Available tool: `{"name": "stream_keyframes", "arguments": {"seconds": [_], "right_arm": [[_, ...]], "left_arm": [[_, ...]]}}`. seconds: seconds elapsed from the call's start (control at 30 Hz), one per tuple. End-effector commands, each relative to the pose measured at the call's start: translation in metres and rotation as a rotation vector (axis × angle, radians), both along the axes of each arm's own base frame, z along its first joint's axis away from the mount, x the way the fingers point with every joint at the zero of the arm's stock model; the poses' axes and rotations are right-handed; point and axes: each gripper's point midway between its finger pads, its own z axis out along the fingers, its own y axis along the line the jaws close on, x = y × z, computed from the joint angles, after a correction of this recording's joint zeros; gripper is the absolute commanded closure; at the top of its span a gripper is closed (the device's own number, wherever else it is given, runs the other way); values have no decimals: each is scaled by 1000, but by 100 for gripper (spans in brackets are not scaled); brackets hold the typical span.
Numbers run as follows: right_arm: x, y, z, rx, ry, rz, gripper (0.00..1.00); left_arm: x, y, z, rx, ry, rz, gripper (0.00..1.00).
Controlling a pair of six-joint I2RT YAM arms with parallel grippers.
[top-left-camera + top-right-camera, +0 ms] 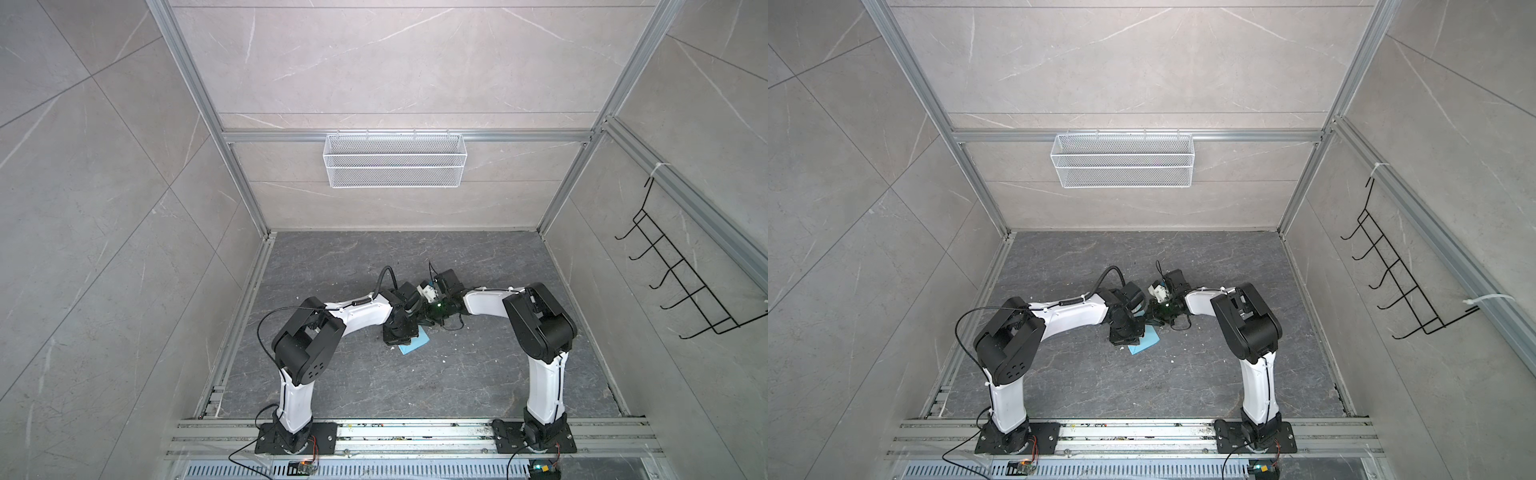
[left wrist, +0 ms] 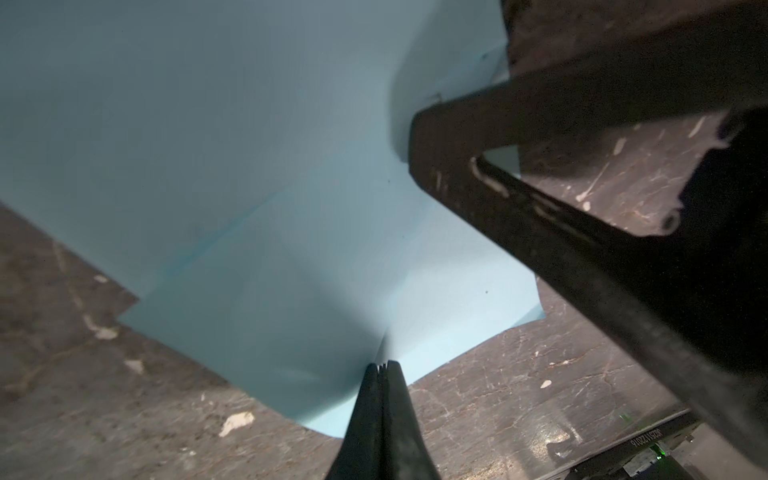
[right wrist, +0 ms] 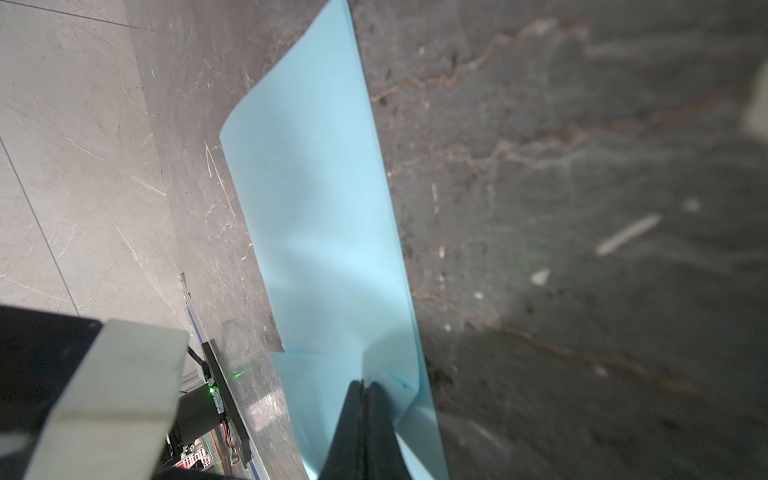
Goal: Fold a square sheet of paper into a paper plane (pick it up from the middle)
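Light-blue and matte, the sheet of paper (image 2: 266, 208) is caught at its edge between my left jaws. They are pressed fully together on it, tips meeting with only the paper between them. In the left wrist view the sheet spreads away from that pinch in soft bends. One layer lies over another with a stepped edge, and a faint straight crease runs across it. The dark end of my right arm (image 2: 582, 232) crosses one side of that view, in front of the paper.

My right jaws are likewise clamped tight on the same sheet, at another part of its edge. In the right wrist view it runs away from them as a long curved strip, doubled along one side.

Under both pinches lies the table (image 1: 457, 374), dark grey with pale veins and flecked with small white scraps (image 2: 236, 422). In both top views my two wrists meet over its middle. Only a corner of the sheet shows there, poking out from beneath the end of my left arm (image 1: 357, 318) toward the front. Whether that corner touches the table I cannot tell.

Farther off, a black wire hook rack (image 1: 685, 282) hangs on the right-hand wall. Farthest of all, a white mesh basket (image 1: 395, 160) hangs from the aluminium rail on the back wall.
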Motion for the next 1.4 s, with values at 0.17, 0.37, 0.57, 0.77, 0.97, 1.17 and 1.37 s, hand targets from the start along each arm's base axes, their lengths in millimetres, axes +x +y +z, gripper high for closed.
{"name": "stream_keyframes", "arguments": {"seconds": [0.17,0.37,0.57,0.77,0.97,1.17,1.37], "right_arm": [[-22,-36,-67,-220,113,-61,97],[-22,-36,-67,-222,114,-62,97],[-21,-36,-68,-226,115,-65,97],[-20,-37,-69,-227,119,-66,97],[-19,-36,-68,-224,117,-65,97],[-15,-32,-57,-186,94,-72,97],[-3,-17,-24,-91,23,-66,96]], "left_arm": [[-15,21,-12,82,60,23,98],[-25,18,-10,59,88,-3,98],[-38,25,-6,91,95,-16,98],[-50,27,-6,102,113,-29,98],[-52,32,0,112,110,-46,98],[-16,17,37,-16,-22,-26,98],[23,-4,51,-227,-81,74,96]]}}
